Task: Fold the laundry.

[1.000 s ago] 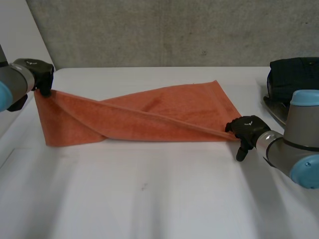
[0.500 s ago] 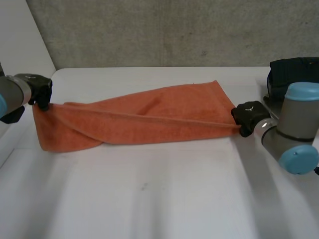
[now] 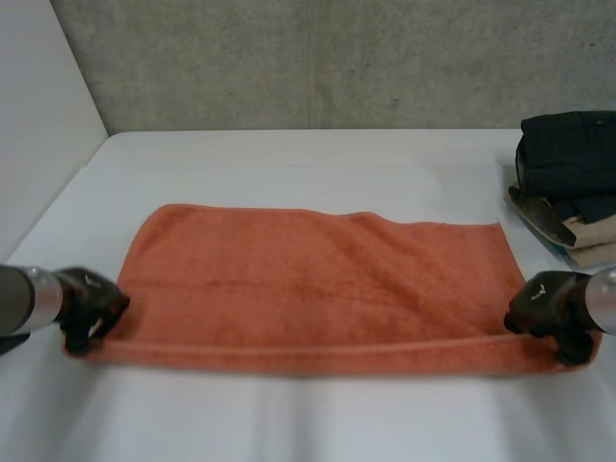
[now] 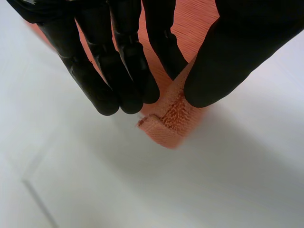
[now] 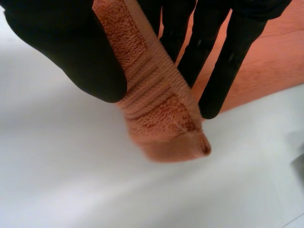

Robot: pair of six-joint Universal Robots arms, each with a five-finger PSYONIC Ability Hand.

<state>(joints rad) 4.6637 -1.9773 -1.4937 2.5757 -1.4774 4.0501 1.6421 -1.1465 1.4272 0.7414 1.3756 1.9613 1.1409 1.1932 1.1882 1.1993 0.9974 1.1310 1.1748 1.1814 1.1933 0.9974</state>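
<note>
The orange towel (image 3: 318, 284) lies spread across the middle of the white table (image 3: 308, 164), its long edges running side to side. The left hand (image 3: 89, 306) pinches the near left corner between thumb and fingers (image 4: 114, 71), the corner bunched just above the tabletop. The right hand (image 3: 544, 306) pinches the near right corner the same way, the cloth (image 5: 156, 114) draping from its thumb. A grey concrete wall (image 3: 337, 58) backs the table, and a pale side panel (image 3: 38, 125) stands at the left. A stack of dark clothes (image 3: 568, 159) sits at the far right edge.
</note>
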